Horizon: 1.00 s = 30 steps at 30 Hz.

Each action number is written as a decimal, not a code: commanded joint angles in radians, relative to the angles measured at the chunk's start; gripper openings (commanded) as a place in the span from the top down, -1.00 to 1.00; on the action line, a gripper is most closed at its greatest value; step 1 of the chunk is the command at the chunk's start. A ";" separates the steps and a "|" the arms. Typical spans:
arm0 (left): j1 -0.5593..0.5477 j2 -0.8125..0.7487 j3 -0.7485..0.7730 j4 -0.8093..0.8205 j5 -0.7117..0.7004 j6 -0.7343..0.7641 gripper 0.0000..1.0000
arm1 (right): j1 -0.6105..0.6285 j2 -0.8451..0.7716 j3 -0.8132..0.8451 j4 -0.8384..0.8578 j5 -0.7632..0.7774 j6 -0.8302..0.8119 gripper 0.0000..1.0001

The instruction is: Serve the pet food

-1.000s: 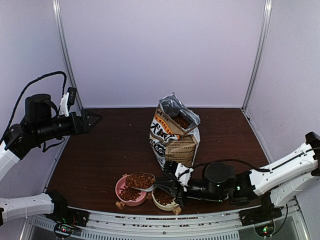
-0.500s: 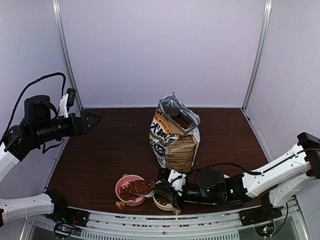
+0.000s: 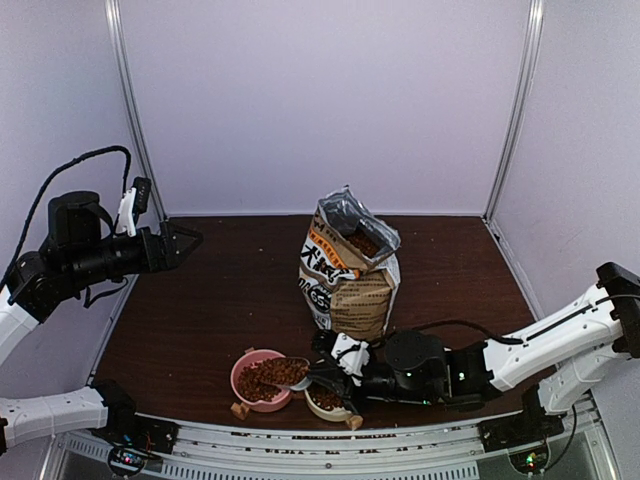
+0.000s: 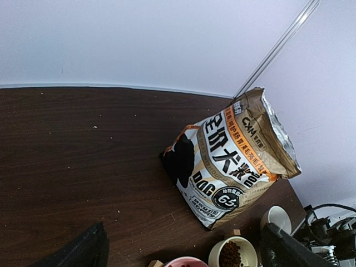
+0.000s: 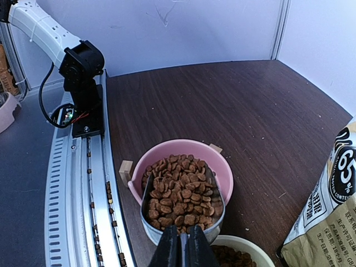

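Pet food [image 5: 181,197] in scoop [image 5: 151,232] aimed left over pink bowl [image 5: 219,164], right pincer [image 5: 182,247] gripping scoop, left pincer [image 3: 190,238] wide

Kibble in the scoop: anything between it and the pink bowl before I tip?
Nothing visible. The right gripper holds the metal scoop of kibble directly over the pink bowl, whose mouth is open; the cream bowl sits beside it, out of the path.

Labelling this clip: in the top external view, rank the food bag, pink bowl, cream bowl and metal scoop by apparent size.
1. food bag
2. pink bowl
3. cream bowl and metal scoop: not ranked, they look alike and the right gripper covers part of the cream bowl.
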 commanded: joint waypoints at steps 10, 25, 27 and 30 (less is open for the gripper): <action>0.005 0.005 0.018 0.000 0.014 0.031 -0.96 | -0.013 -0.020 0.054 -0.084 0.028 0.007 1.00; 0.006 0.036 0.026 0.008 0.030 0.054 -0.96 | -0.018 -0.077 0.081 -0.213 0.041 -0.012 1.00; 0.005 0.041 0.028 0.008 0.031 0.056 -0.96 | -0.018 -0.081 0.089 -0.233 0.039 -0.018 1.00; 0.005 0.046 0.028 0.010 0.033 0.060 -0.96 | -0.019 -0.083 0.105 -0.272 0.029 -0.025 1.00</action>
